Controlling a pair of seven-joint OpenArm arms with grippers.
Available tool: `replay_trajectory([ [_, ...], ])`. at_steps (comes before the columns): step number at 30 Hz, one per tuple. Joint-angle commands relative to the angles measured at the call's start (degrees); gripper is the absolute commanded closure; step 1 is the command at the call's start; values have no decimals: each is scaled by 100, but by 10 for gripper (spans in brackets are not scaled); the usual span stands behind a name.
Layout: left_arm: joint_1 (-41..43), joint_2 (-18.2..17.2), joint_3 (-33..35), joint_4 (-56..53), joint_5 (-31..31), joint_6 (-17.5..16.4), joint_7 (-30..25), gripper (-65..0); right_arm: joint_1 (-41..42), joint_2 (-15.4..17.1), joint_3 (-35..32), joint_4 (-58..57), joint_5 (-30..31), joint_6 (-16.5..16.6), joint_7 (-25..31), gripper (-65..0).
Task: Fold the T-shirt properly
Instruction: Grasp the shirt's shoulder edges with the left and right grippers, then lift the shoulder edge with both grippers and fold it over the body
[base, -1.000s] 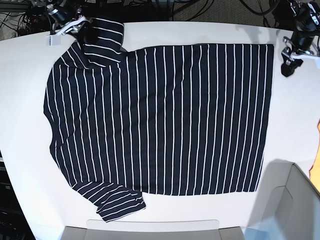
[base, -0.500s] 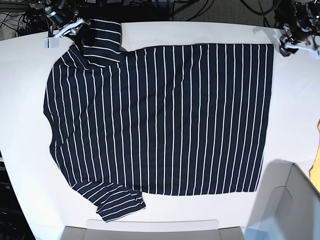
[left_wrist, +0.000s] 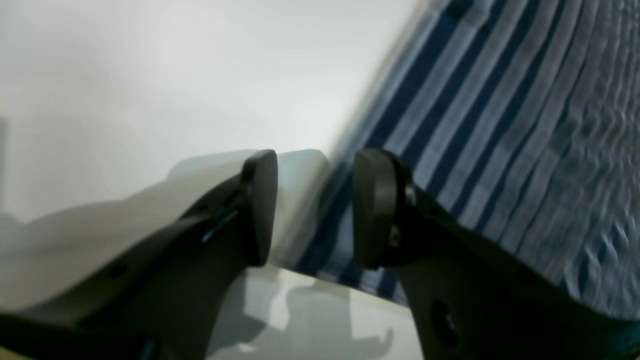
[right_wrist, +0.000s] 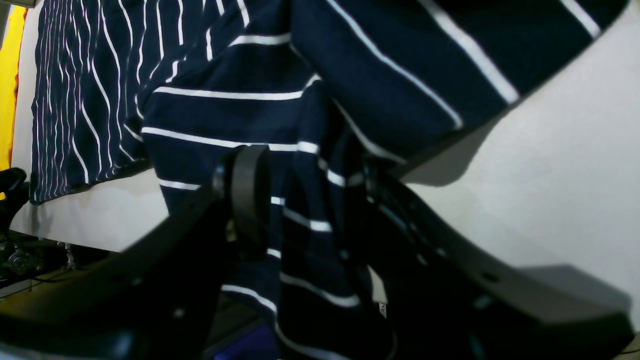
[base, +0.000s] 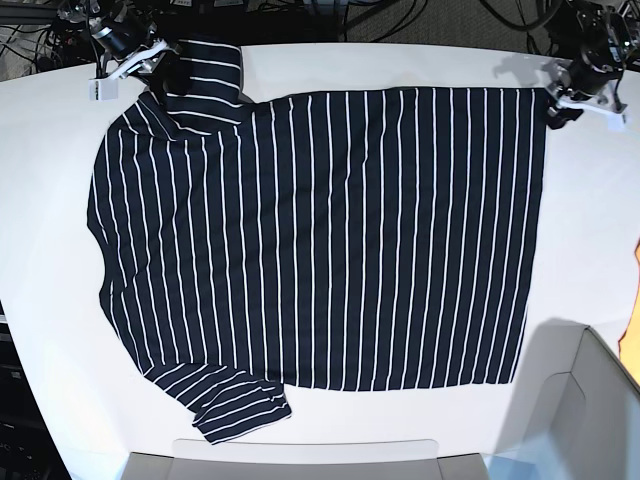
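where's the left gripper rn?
Base view, far right: the left gripper sits open at the corner of the dark navy pinstriped fabric T-shirt, on the white table.

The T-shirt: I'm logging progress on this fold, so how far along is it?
Done: the T-shirt lies spread flat on the white table, with no fold across its body. In hand: the right gripper has sleeve fabric between its jaws, while the left gripper is open at the hem corner with nothing clamped. Left: grasping that corner and every fold of the body.
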Motion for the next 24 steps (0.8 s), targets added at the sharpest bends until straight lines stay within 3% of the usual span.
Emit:
replay_trajectory([
  [1,134,-31,124,127,39,39,170,-256,-11,47,31,13,-58,-96,-149,-237],
  [6,222,-31,432,286,74,39,135,-250,51,47,22,22,-58,-96,-149,-237],
  [10,196,-22,414,145,74,39,126,-202,157,47,22,13,-58,-96,-149,-231],
  [12,178,-22,414,110,74,39,117,-132,174,56,31,48,-58,-96,-149,-174],
  [14,152,66,414,101,74,39,117,-21,288,65,31,84,-58,-96,-149,-78],
  [15,73,118,406,118,74,39,117,0,306,56,40,84,-58,-96,-149,-21],
  [20,-50,171,370,171,48,39,117,0,236,65,172,198,-58,-87,-149,0],
  [24,117,373,-227,470,48,39,135,0,-90,30,611,593,-58,-87,-149,0],
])
